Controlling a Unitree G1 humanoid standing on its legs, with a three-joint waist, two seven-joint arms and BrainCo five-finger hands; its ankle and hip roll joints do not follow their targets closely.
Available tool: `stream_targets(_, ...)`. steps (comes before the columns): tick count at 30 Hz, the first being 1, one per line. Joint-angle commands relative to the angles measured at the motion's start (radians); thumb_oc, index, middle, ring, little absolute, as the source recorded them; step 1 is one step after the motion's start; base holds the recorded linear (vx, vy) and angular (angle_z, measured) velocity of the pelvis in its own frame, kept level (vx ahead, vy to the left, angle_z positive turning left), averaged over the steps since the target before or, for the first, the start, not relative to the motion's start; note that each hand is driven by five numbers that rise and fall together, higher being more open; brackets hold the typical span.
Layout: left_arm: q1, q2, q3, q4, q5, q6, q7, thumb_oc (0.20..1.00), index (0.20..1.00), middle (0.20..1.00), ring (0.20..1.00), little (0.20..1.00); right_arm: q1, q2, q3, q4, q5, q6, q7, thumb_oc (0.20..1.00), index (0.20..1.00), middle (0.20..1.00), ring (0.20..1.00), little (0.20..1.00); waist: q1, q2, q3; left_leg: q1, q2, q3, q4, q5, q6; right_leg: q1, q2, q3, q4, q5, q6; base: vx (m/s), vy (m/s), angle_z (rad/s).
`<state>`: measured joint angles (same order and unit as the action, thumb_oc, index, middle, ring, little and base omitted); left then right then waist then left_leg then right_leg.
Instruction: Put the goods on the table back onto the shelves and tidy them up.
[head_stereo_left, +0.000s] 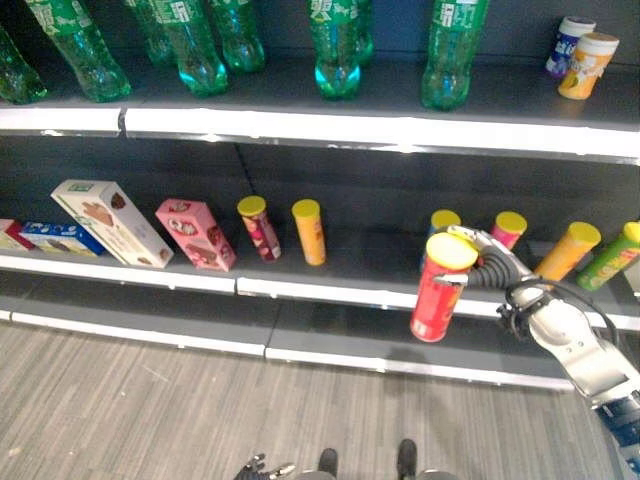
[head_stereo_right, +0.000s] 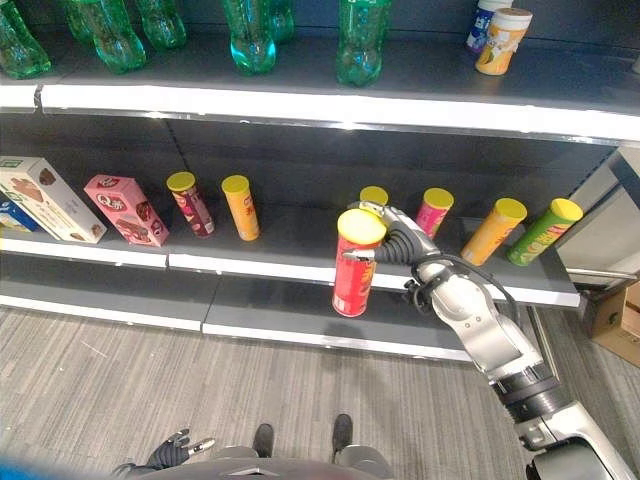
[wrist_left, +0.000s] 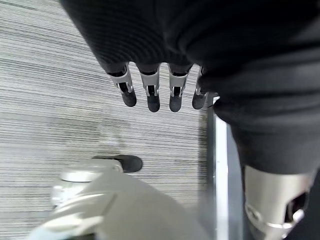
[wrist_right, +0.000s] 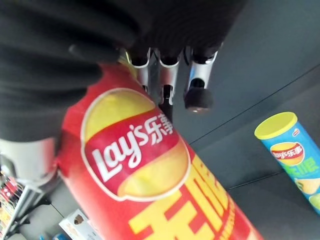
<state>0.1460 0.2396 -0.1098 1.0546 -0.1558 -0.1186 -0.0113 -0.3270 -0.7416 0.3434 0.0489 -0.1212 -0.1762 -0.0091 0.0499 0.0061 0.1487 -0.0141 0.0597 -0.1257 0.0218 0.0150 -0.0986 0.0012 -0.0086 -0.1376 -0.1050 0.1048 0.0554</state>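
My right hand (head_stereo_right: 398, 245) has its fingers (wrist_right: 167, 75) curled round the upper part of a red crisp can (head_stereo_right: 354, 265), just below its yellow lid; in the right wrist view the can's side lies across the palm and runs away past the fingertips. The can hangs nearly upright, lid up, tilted a little, out in front of the edge of the middle shelf (head_stereo_right: 300, 262) and not resting on anything I can see. Its long axis already stands close to the way the cans on that shelf stand. Just behind the hand, on the shelf, are a blue can with a yellow lid (head_stereo_left: 443, 221) and a pink can (head_stereo_left: 508, 229); further to the robot's right an orange can (head_stereo_right: 492, 231) and a green can (head_stereo_right: 543, 231) lean over. To the left stand a dark red can (head_stereo_left: 258, 227) and an orange-yellow can (head_stereo_left: 309, 232), with bare shelf between them and the blue can. I judge that gap the likely landing spot: the move is inward and slightly left, keeping the can upright. My left hand (wrist_left: 150, 92) hangs low over the floor, well away, fingers straight and relaxed, holding nothing. The right is plainly the working hand.
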Motion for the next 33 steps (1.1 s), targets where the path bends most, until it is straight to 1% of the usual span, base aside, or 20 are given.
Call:
stream_targets(1,-0.055,0.043,-0.026,-0.008,-0.073,-0.002,0.023,1.000,1.000,1.000,1.000,1.000,-0.117,-0.024,-0.008,0.004,-0.049,-0.022,-0.100,0.200,0.200,0.200,0.200,0.200,0.069,-0.055,0.068,-0.078,-0.070,-0.006,0.207,-0.098,0.014,0.056,-0.057,0.022,0.027,-0.126,0.037,0.11,-0.003,0.49)
stream_targets(2,-0.049,0.042,-0.033,-0.003,-0.076,0.000,0.022,1.000,1.000,1.000,1.000,1.000,-0.142,-0.018,0.000,0.041,-0.064,-0.012,-0.119,0.200,0.200,0.200,0.200,0.200,0.086,-0.061,0.069,-0.130,-0.086,-0.031,0.163,-0.076,0.022,0.070,-0.056,0.019,0.025,-0.134,0.040,0.17,0.010,0.53)
stream_targets(3,-0.044,0.044,-0.039,-0.003,-0.082,-0.004,0.026,1.000,1.000,1.000,1.000,1.000,-0.156,-0.008,0.001,0.064,-0.063,-0.010,-0.135,0.200,0.200,0.200,0.200,0.200,0.102,-0.055,0.072,-0.175,-0.096,-0.044,0.140,-0.033,0.022,0.080,-0.050,0.020,0.027,-0.140,0.039,0.20,0.039,0.57)
stream_targets(4,-0.042,0.047,-0.041,-0.006,-0.085,-0.002,0.024,1.000,1.000,1.000,1.000,1.000,-0.160,-0.005,0.000,0.081,-0.061,-0.009,-0.148,0.200,0.200,0.200,0.200,0.200,0.110,-0.050,0.071,-0.196,-0.098,-0.046,0.119,-0.006,0.017,0.089,-0.045,0.021,0.027,-0.150,0.037,0.20,0.083,0.30)
stream_targets(5,-0.034,0.047,-0.037,0.016,-0.077,0.003,0.022,1.000,1.000,1.000,1.000,1.000,-0.165,-0.001,0.005,0.095,-0.080,-0.003,-0.154,0.200,0.200,0.200,0.200,0.200,0.116,-0.042,0.054,-0.165,-0.080,-0.040,0.045,0.005,0.022,0.097,-0.035,0.023,0.029,-0.167,0.035,0.25,0.107,0.19)
stream_targets(6,-0.026,0.047,-0.035,0.021,-0.073,0.002,0.027,1.000,1.000,1.000,1.000,1.000,-0.165,0.012,0.007,0.109,-0.095,0.003,-0.164,0.200,0.200,0.200,0.200,0.200,0.121,-0.039,0.045,-0.137,-0.074,-0.040,0.007,0.021,0.024,0.107,-0.030,0.028,0.029,-0.175,0.038,0.20,0.082,0.00)
stream_targets(7,-0.026,0.047,-0.035,0.021,-0.073,0.001,0.027,1.000,1.000,1.000,1.000,1.000,-0.165,0.013,0.007,0.110,-0.096,0.003,-0.165,0.200,0.200,0.200,0.200,0.200,0.122,-0.039,0.047,-0.132,-0.073,-0.038,0.000,0.024,0.024,0.109,-0.030,0.030,0.029,-0.176,0.038,0.26,0.131,-0.36)
stream_targets(8,-0.020,0.046,-0.034,0.032,-0.060,0.002,0.027,1.000,1.000,1.000,1.000,1.000,-0.169,0.031,0.010,0.135,-0.116,0.015,-0.181,0.200,0.200,0.200,0.200,0.200,0.120,-0.041,0.028,-0.114,-0.078,-0.035,-0.018,0.028,0.025,0.112,-0.042,0.033,0.038,-0.185,0.044,0.23,0.143,-0.55)
stream_targets(9,-0.020,0.046,-0.038,0.034,-0.057,0.000,0.028,1.000,1.000,1.000,1.000,1.000,-0.178,0.042,0.010,0.151,-0.127,0.020,-0.195,0.200,0.200,0.200,0.200,0.200,0.122,-0.040,0.023,-0.102,-0.078,-0.027,-0.030,0.028,0.028,0.109,-0.049,0.037,0.045,-0.186,0.046,0.28,0.193,-0.59)
stream_targets(11,-0.032,0.047,-0.046,0.029,-0.061,-0.006,0.036,1.000,1.000,1.000,1.000,1.000,-0.216,0.064,0.021,0.195,-0.148,0.028,-0.227,0.200,0.200,0.200,0.200,0.200,0.129,-0.036,0.022,-0.085,-0.079,-0.010,-0.061,0.034,0.033,0.097,-0.062,0.042,0.053,-0.184,0.053,0.15,0.153,-0.05)
stream_targets(13,-0.059,0.050,-0.067,0.007,-0.090,-0.013,0.059,1.000,1.000,1.000,1.000,1.000,-0.294,0.085,0.050,0.282,-0.173,0.051,-0.282,0.200,0.200,0.200,0.200,0.200,0.142,-0.028,0.038,-0.090,-0.085,-0.001,-0.076,0.042,0.039,0.069,-0.073,0.044,0.061,-0.180,0.062,0.08,0.137,-0.32)
stream_targets(16,-0.079,0.046,-0.107,-0.013,-0.115,-0.023,0.085,1.000,1.000,1.000,1.000,1.000,-0.394,0.124,0.058,0.389,-0.212,0.082,-0.390,0.200,0.200,0.200,0.200,0.200,0.162,-0.004,0.073,-0.109,-0.093,0.003,-0.097,0.049,0.044,0.026,-0.081,0.047,0.063,-0.163,0.075,-0.01,0.092,0.09)
stream_targets(19,-0.078,0.045,-0.118,-0.013,-0.118,-0.026,0.091,1.000,1.000,1.000,1.000,1.000,-0.440,0.140,0.058,0.452,-0.220,0.094,-0.432,0.200,0.200,0.200,0.200,0.200,0.174,0.005,0.085,-0.118,-0.095,0.002,-0.098,0.049,0.048,0.013,-0.084,0.043,0.059,-0.156,0.079,-0.01,0.025,0.10)
stream_targets(23,-0.084,0.047,-0.134,-0.018,-0.126,-0.031,0.096,1.000,1.000,1.000,1.000,1.000,-0.499,0.133,0.063,0.523,-0.206,0.099,-0.465,0.200,0.200,0.200,0.200,0.200,0.185,0.013,0.098,-0.136,-0.097,-0.004,-0.099,0.054,0.047,0.000,-0.087,0.042,0.055,-0.152,0.083,-0.01,-0.001,0.04)
stream_targets(25,-0.096,0.052,-0.156,-0.036,-0.142,-0.041,0.104,1.000,1.000,1.000,1.000,1.000,-0.564,0.107,0.072,0.610,-0.188,0.108,-0.506,0.200,0.200,0.200,0.200,0.200,0.200,0.027,0.117,-0.159,-0.101,-0.014,-0.100,0.065,0.045,-0.021,-0.089,0.032,0.067,-0.154,0.084,-0.05,-0.014,0.11)
stream_targets(27,-0.102,0.052,-0.178,-0.053,-0.147,-0.044,0.104,1.000,1.000,1.000,1.000,1.000,-0.599,0.086,0.070,0.657,-0.180,0.116,-0.524,0.200,0.200,0.200,0.200,0.200,0.210,0.040,0.131,-0.176,-0.106,-0.027,-0.100,0.072,0.044,-0.038,-0.090,0.025,0.082,-0.158,0.085,-0.04,-0.009,0.09)
stream_targets(28,-0.103,0.052,-0.178,-0.053,-0.147,-0.044,0.104,1.000,1.000,1.000,1.000,1.000,-0.600,0.085,0.071,0.659,-0.180,0.116,-0.524,0.200,0.200,0.200,0.200,0.200,0.209,0.040,0.130,-0.177,-0.106,-0.027,-0.100,0.072,0.044,-0.039,-0.090,0.025,0.083,-0.158,0.085,-0.05,-0.008,0.18)
stream_targets(29,-0.108,0.051,-0.204,-0.071,-0.152,-0.048,0.104,1.000,1.000,1.000,1.000,1.000,-0.638,0.052,0.068,0.708,-0.166,0.123,-0.555,0.200,0.200,0.200,0.200,0.200,0.220,0.063,0.144,-0.197,-0.113,-0.048,-0.099,0.082,0.043,-0.060,-0.095,0.004,0.106,-0.164,0.085,-0.03,-0.002,0.20)
stream_targets(33,-0.119,0.054,-0.232,-0.088,-0.147,-0.053,0.109,1.000,1.000,1.000,1.000,1.000,-0.675,0.021,0.064,0.744,-0.158,0.129,-0.601,0.200,0.200,0.200,0.200,0.200,0.229,0.093,0.160,-0.216,-0.122,-0.070,-0.100,0.092,0.043,-0.083,-0.103,-0.015,0.126,-0.168,0.089,-0.02,0.006,0.29)
